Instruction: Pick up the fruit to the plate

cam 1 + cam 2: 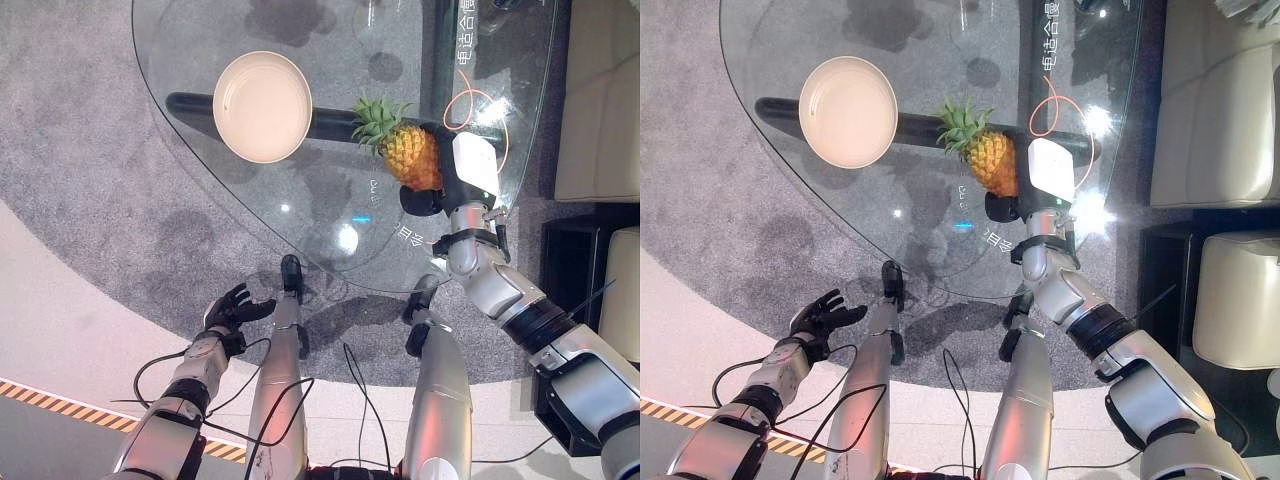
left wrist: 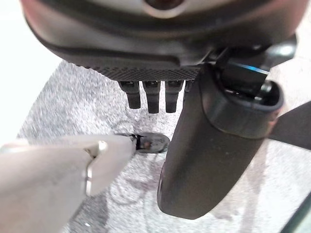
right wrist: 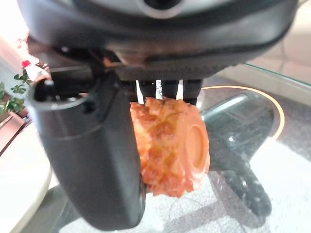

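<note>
- Grey carpet shows through the rounded clear glass tabletop (image 1: 200, 150), which carries everything the task needs.
- On that glass lies the orange plastic pineapple with a green leafy crown (image 1: 410, 152), on its side, its long axis slanting from the crown, which points toward the plate, to the flat base, which faces the robot's right side.
- At that base end sits the robot's dark right hand (image 1: 425, 200); its wrist view shows the thumb on one flank of the fruit and the fingers past the far side, so it looks to be closed round the pineapple, though how firm the grip is cannot be judged.
- Beyond the crown, well apart from the fruit, rests the round cream-coloured shallow plate (image 1: 262, 106), bare inside.
- So the carry runs along the fruit's own axis, crown first, from the right hand toward the robot's left and slightly farther out.
- Low beside the table and off the glass hangs the left hand (image 1: 232, 305), fingers loosely spread and holding nothing; the right hand is plainly the nearer one.
</note>
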